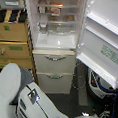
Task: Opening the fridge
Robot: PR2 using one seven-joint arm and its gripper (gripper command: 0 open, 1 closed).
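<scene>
white fridge point(54, 65), tan wooden cabinet point(13, 42)

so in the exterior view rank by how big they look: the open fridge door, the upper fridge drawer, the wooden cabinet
1. open fridge door
2. wooden cabinet, partly cropped, so unsure against the door
3. upper fridge drawer

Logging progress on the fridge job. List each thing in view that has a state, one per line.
fridge: upper compartment exposed, shelves stocked
upper door: swung wide open toward the exterior view's right
top lower drawer: closed
bottom lower drawer: closed
wooden cabinet: drawers closed
tool: state unclear
</scene>
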